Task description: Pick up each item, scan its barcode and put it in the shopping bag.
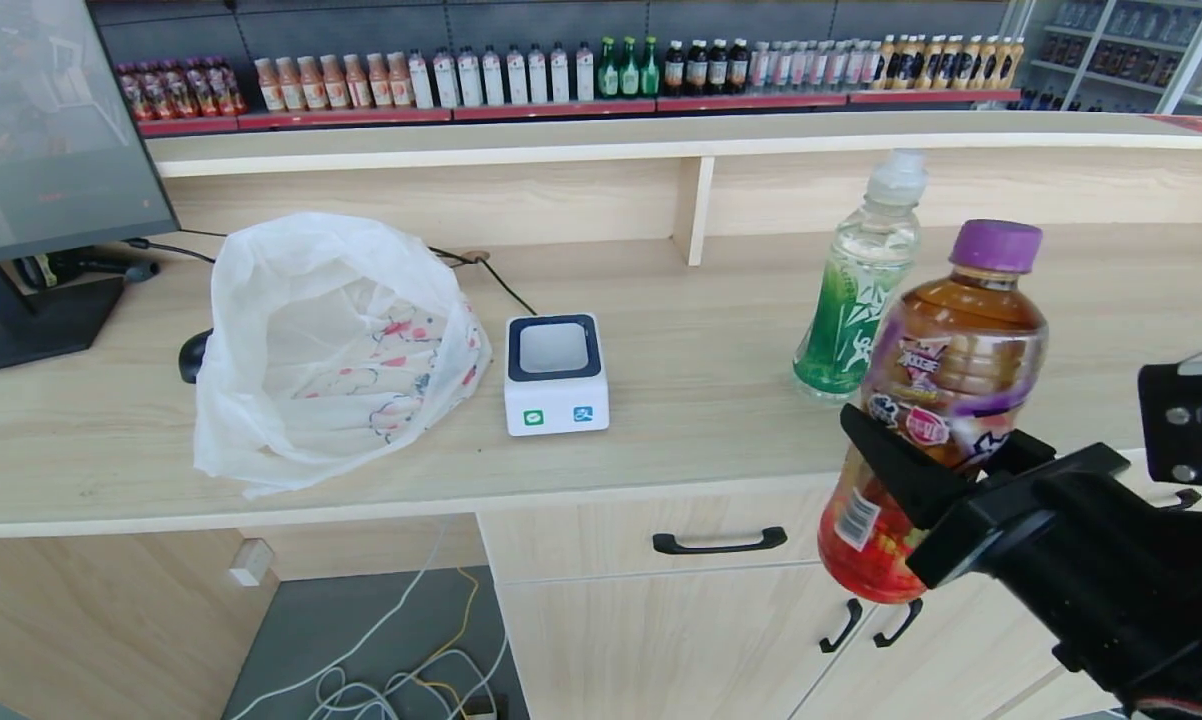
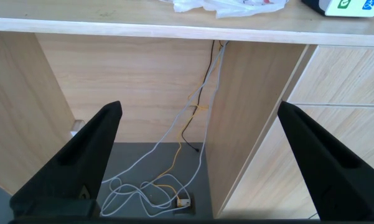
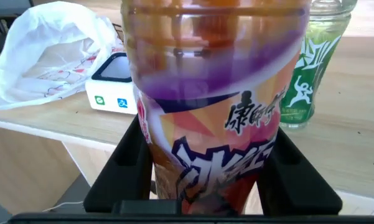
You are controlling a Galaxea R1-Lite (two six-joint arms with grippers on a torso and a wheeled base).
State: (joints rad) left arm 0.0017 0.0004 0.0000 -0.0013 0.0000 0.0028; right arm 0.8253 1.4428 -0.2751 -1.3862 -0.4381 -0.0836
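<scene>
Clamped on the tea bottle (image 1: 951, 340), my right pincer (image 1: 946, 455) has its two black fingers pressed to opposite sides of the lower body, over the printed label (image 3: 236, 124). The bottle stands upright in the grip with its purple cap (image 1: 996, 245) on top, and it hangs in the air on my side of the counter (image 1: 701, 330), touching nothing else.

It looks nearly full, so I judge it fairly heavy for its size and stiff enough that the walls will not buckle under the squeeze. The label film is smooth and likely slippery, so a hold around the middle of the body, as now, seems safer than one at the narrow neck. A white printed patch (image 1: 856, 520) sits low on the bottle, below my fingers; it may be the barcode, though I cannot read it.

Just beyond the pincer a green bottle (image 1: 856, 300) with a clear cap stands on the counter, close enough to knock when I swing. Well off to the pincer's left sits the white scanner (image 1: 555, 372), its window facing up, and farther left again the shopping bag (image 1: 331, 340), with its mouth slumped open towards me.

My left pincer (image 2: 199, 124) hangs at about counter height with its fingers spread wide and nothing between them, above loose cables (image 2: 155, 186) on the floor.
</scene>
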